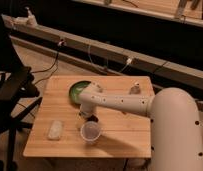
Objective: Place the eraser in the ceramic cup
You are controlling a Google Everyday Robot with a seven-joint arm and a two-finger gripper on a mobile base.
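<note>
The ceramic cup (90,132) stands upright on the wooden table (120,135), near the front edge. My gripper (89,115) hangs at the end of the white arm (125,103), just behind the cup, its fingers down near the table top. A small dark shape (93,119) shows at the gripper's tip, right by the cup. It may be the eraser, but I cannot tell whether it is held. The inside of the cup looks pale, with nothing dark showing in it.
A wide shallow green bowl (78,91) sits behind the gripper on the left. A pale oblong pad (55,129) lies at the front left. A small object (136,89) stands at the back right. A black chair (12,95) is left of the table.
</note>
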